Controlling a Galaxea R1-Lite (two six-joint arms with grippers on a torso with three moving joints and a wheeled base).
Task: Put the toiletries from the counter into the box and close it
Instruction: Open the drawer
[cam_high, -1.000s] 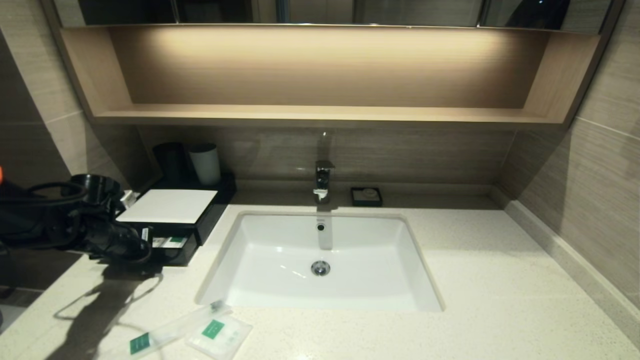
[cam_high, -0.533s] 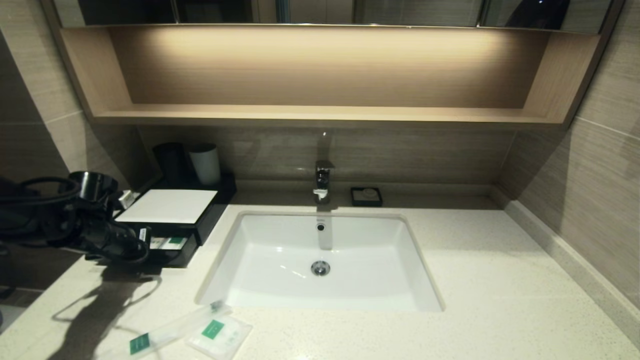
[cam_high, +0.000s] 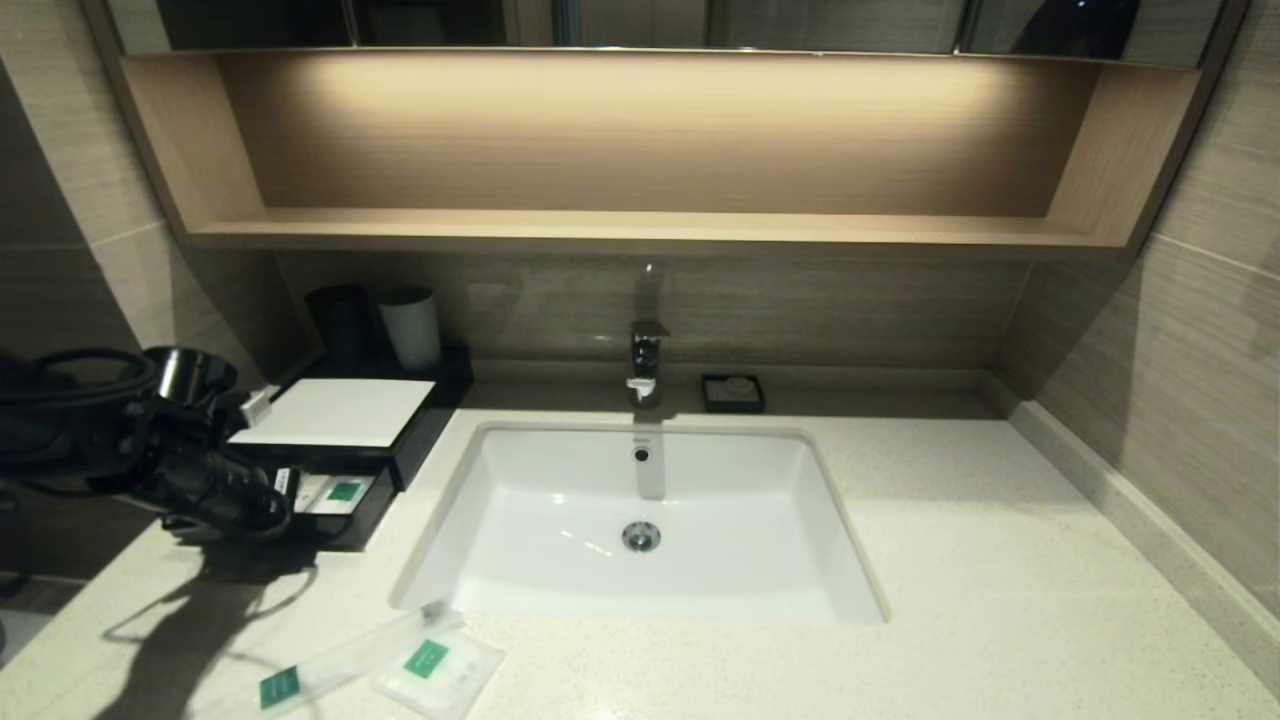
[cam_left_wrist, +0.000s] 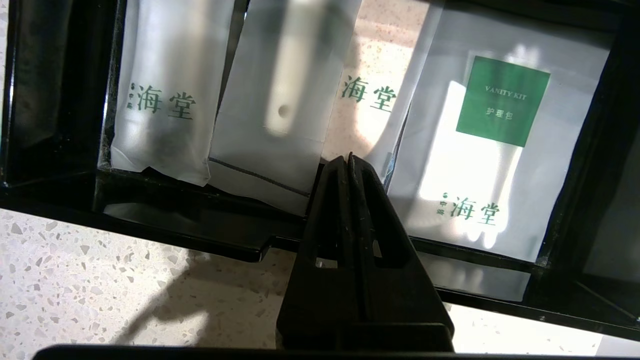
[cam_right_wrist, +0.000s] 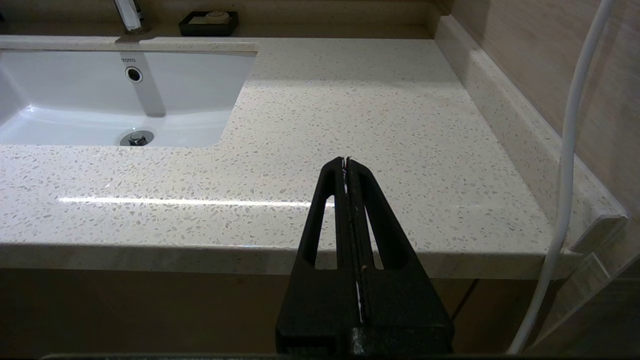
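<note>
Two toiletries lie on the counter (cam_high: 1000, 560) near its front left edge: a long thin packet (cam_high: 345, 658) and a flat squarish packet (cam_high: 440, 672), both clear-wrapped with green labels. The box (cam_high: 335, 410) stands at the back left with its black drawer (cam_high: 350, 515) pulled out. Inside the drawer lie several white packets, one with a green label (cam_left_wrist: 502, 100). My left gripper (cam_high: 285, 482) is shut, its tips (cam_left_wrist: 348, 159) reaching over the drawer's front wall (cam_left_wrist: 200, 235), with nothing seen between them. My right gripper (cam_right_wrist: 346, 161) is shut and empty, low before the counter's front edge, right of the sink.
A white sink (cam_high: 500, 520) is set in the middle of the counter, with a faucet (cam_high: 645, 360) behind it. A small dark soap dish (cam_high: 732, 393) sits right of the faucet. A white cup (cam_high: 410, 325) and a dark cup (cam_high: 340, 320) stand behind the box. A wooden shelf (cam_high: 640, 225) hangs above.
My left arm has shifted slightly toward the near left, and more of the drawer's inside now shows. The two packets on the counter have not moved.
</note>
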